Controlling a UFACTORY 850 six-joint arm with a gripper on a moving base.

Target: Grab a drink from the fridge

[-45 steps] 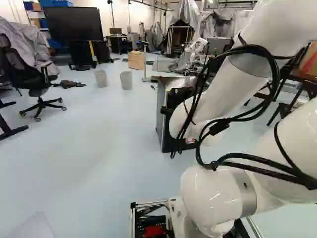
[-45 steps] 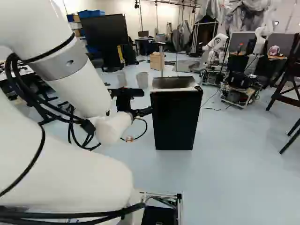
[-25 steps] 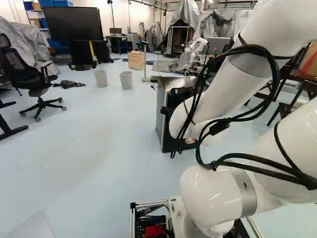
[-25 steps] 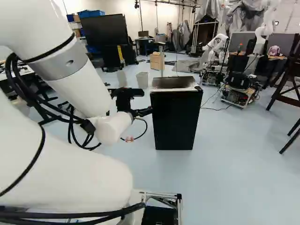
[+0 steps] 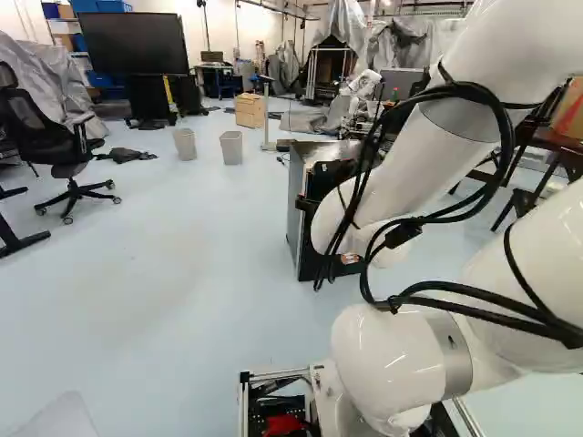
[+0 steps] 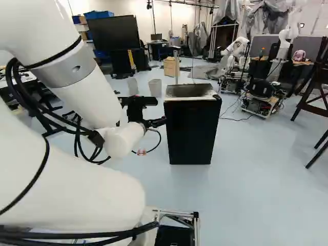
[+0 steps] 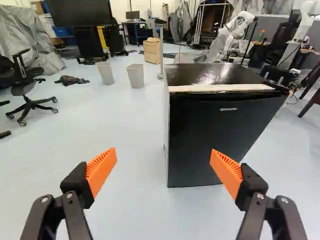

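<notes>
Black fridge (image 7: 215, 135), one, is standing shut ahead of the gripper (image 7: 164, 154), whose fingers (image 7: 100, 171) are standing wide apart, gripping nothing; drink, one, unseen, is presumably sitting inside; opening, reaching and grabbing are all awaiting

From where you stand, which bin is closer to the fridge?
The right-hand bin in the left base view; the other bin stands further left, away from the fridge.
</notes>
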